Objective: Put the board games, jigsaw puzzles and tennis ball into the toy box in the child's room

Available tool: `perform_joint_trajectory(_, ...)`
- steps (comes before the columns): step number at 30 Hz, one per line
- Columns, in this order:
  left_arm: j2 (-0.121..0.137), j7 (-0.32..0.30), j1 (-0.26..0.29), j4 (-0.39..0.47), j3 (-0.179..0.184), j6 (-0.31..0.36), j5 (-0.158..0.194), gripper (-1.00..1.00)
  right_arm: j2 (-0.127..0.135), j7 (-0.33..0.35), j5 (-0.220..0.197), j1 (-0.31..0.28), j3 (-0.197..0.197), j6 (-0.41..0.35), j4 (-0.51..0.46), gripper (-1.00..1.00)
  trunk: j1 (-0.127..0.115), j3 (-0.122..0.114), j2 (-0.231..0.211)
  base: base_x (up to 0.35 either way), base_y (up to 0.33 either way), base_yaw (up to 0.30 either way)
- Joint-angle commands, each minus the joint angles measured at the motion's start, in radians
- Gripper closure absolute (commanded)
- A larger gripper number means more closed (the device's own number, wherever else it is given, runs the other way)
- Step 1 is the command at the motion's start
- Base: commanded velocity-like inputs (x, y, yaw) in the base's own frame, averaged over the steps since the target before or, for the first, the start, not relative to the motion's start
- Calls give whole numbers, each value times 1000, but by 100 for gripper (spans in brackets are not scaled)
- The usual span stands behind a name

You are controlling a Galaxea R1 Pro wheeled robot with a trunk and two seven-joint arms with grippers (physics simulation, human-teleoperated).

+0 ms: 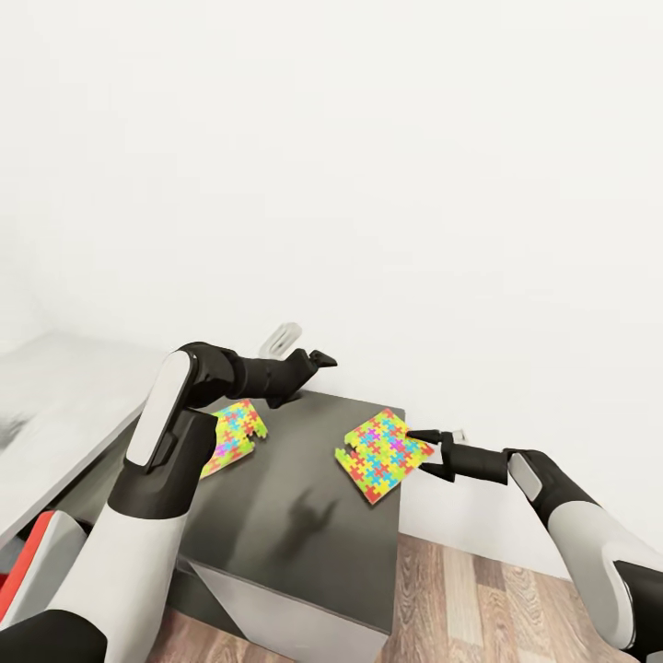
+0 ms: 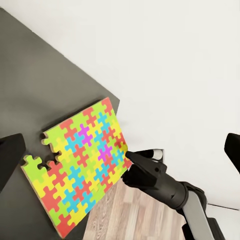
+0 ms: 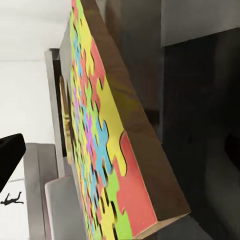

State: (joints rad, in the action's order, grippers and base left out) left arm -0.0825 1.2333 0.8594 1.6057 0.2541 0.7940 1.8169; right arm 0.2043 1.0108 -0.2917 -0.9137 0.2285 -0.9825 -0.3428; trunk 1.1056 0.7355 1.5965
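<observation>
Dark table (image 1: 304, 516) (white wall behind); right tool (image 1: 416, 448) spread at puzzle (image 1: 382, 455) edge.

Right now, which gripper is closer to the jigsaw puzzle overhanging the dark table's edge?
Right. The right gripper is at that jigsaw puzzle, at its overhanging edge; the left gripper hovers above the table, farther back.
</observation>
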Motion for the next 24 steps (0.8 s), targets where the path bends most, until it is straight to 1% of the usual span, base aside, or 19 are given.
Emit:
perform_joint_trajectory(1,-1,9,1,0,-1,7,6,-100,0,5,5,-1,5,-3,0,100,0,1,0,0,0,48)
perform_joint_trajectory(8,-2,9,2,0,-1,7,6,-100,2,5,2,1,5,-2,-2,100,0,1,0,0,0,14)
perform_joint_trajectory(12,0,7,0,0,1,7,-5,-100,3,5,2,4,6,-2,-7,100,0,1,0,0,0,1)
perform_joint_trajectory(17,2,0,-5,0,0,7,-8,-100,3,12,2,8,6,3,-19,100,0,1,0,0,0,0)
perform_joint_trajectory(20,5,-5,-8,0,-3,7,-8,-100,-1,21,2,15,2,7,-91,100,0,1,0,0,0,0)
perform_joint_trajectory(22,6,-6,-9,0,-3,7,-8,-100,-5,23,3,32,0,8,-155,100,0,1,0,0,0,0)
perform_joint_trajectory(24,4,-10,-9,1,-3,8,-3,-100,-8,23,3,71,-2,3,-257,100,0,1,0,0,0,0)
